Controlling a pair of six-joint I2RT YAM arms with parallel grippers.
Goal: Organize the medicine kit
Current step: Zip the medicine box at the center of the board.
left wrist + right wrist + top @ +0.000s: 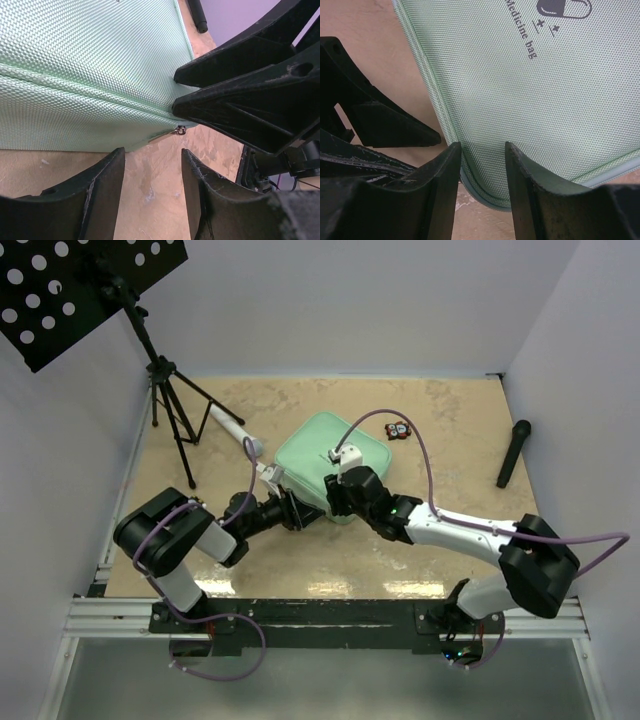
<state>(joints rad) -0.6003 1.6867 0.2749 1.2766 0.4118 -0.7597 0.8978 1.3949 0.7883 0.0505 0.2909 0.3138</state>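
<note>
The medicine kit (325, 455) lies flat near the middle of the tabletop (450, 410). From above, its near edge is hidden under the two arms. The left wrist view shows only one side of it and part of the lid. In the right wrist view the pill logo (565, 7) is cut off at the top, with the words "Medicine bag" beside it. A tiny zip pull (180, 130) peeks out at the kit's edge, right by the tips of the right claw.

The left claw (152, 157) is about half open and has nothing in it. Bare tabletop shows in its gap, and the kit's edge is just past its tips. The right claw (482, 150) has its fingers apart too, at a corner of the kit. I cannot tell if it pinches that corner or only sits over it.

The tabletop is beige with cloudy marks. Behind the kit lie a white-and-grey tube (233, 427) and a small black-and-red gadget (398, 429). A black stick (514, 453) lies far to the right. A black tripod (170, 405) stands at the left. It holds a black board with round holes (70, 290), cut off by the picture's edge. Pale walls (350, 300) stand all around.
</note>
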